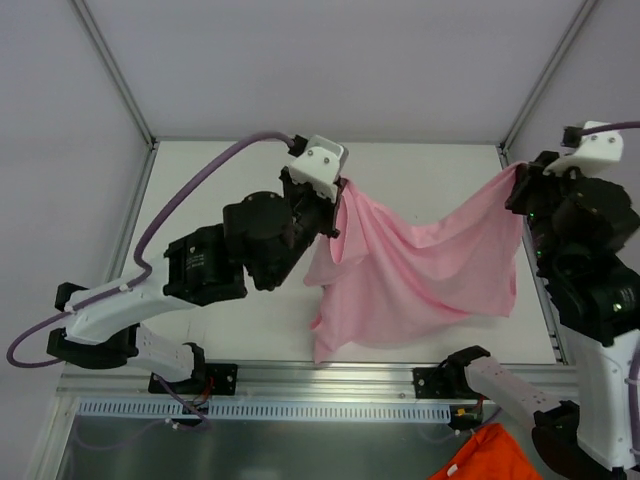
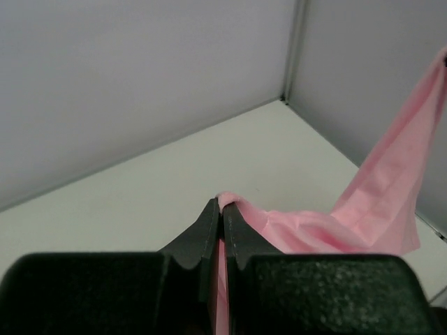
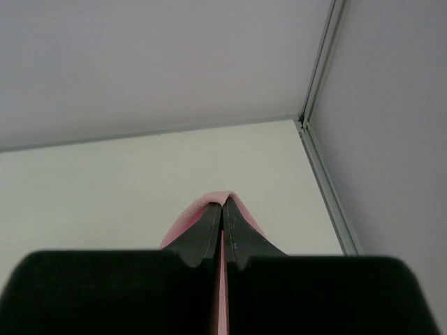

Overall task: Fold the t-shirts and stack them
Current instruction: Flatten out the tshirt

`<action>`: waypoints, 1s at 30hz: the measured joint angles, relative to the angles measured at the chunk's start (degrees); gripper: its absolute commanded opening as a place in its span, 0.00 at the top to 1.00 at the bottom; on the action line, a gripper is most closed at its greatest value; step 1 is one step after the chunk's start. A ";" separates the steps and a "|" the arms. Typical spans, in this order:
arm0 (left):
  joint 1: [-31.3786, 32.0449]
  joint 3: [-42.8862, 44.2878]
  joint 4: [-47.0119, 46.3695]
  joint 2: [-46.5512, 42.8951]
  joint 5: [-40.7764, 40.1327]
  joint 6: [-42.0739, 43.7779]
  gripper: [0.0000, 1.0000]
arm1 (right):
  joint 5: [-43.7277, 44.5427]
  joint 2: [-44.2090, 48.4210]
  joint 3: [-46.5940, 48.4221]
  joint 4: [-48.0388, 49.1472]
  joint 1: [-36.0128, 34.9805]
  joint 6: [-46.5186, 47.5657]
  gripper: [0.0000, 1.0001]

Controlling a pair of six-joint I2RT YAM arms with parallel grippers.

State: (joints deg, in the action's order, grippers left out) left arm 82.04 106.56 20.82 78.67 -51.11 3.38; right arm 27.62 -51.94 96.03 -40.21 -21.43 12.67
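A light pink t-shirt point(image 1: 420, 270) hangs stretched between my two arms above the white table, sagging in the middle, its lower folds drooping toward the near edge. My left gripper point(image 1: 340, 195) is shut on one upper corner of the t-shirt point(image 2: 307, 230); pink cloth shows between its fingertips point(image 2: 213, 216) in the left wrist view. My right gripper point(image 1: 520, 180) is shut on the other upper corner at the far right. In the right wrist view a pink fold point(image 3: 192, 216) wraps over the closed right gripper point(image 3: 223, 204).
An orange garment point(image 1: 490, 455) lies below the table's near edge at the bottom right. Grey walls with metal corner posts point(image 1: 545, 70) enclose the table point(image 1: 230, 180) at the back and sides. A metal rail point(image 1: 330, 375) runs along the near edge.
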 measured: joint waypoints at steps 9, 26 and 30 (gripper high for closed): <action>-35.21 3.30 7.17 8.39 14.56 -13.42 1.00 | -0.98 -21.09 -4.57 6.93 0.02 -1.57 0.99; -42.07 19.08 11.23 21.57 26.08 -17.42 1.00 | -1.92 -34.23 12.57 10.23 -0.13 -0.42 0.99; -34.45 14.34 9.55 14.08 22.05 -14.21 1.00 | -1.99 -26.58 8.48 9.55 -1.46 0.57 0.99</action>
State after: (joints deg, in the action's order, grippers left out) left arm 47.59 120.90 30.37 92.75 -29.06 -10.83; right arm 25.63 -78.52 104.51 -30.65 -22.90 13.23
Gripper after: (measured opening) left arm 0.010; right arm 0.017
